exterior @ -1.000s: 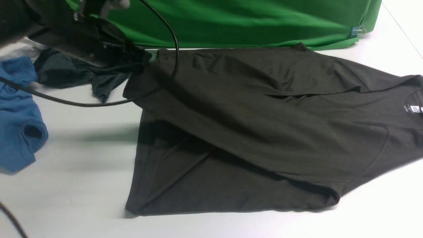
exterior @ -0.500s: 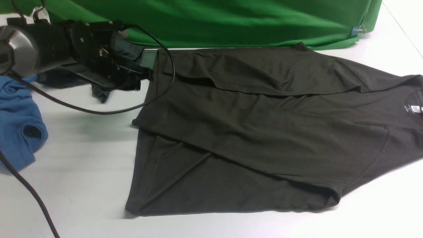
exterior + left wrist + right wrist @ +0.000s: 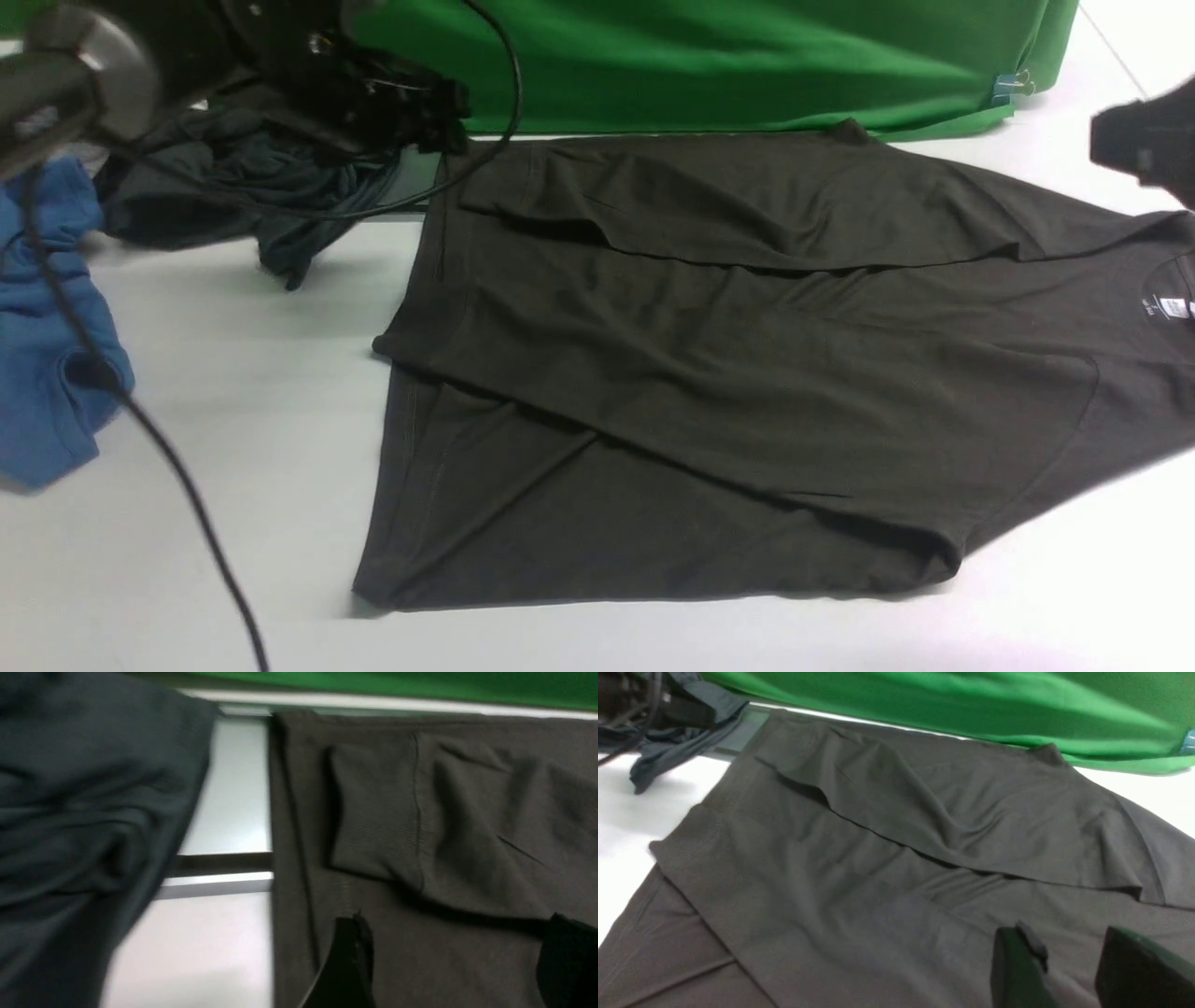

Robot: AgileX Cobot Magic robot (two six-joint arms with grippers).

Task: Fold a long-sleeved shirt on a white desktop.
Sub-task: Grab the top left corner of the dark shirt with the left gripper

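The long-sleeved shirt [image 3: 728, 373] lies flat on the white desktop [image 3: 233, 420], dark brownish-black, with both sides folded inward and overlapping. Its white neck label [image 3: 1172, 308] shows at the right edge. My left gripper [image 3: 443, 117] hovers over the shirt's far left corner. In the left wrist view it [image 3: 455, 961] is open above the fabric, just short of a ribbed sleeve cuff [image 3: 373, 812], holding nothing. My right gripper [image 3: 1144, 149] enters blurred at the right edge. In the right wrist view it [image 3: 1073, 970] is open over the shirt [image 3: 878, 858], empty.
A dark grey-teal garment [image 3: 215, 187] lies crumpled at the far left beside the shirt's corner, and a blue garment [image 3: 47, 327] sits at the left edge. The green backdrop [image 3: 700, 56] runs along the back. A black cable [image 3: 168, 457] trails across the left desktop.
The left gripper let go of the lifted left flap, which dropped flat onto the shirt, and the arm then moved back toward the far corner. The right gripper has come into view at the right.
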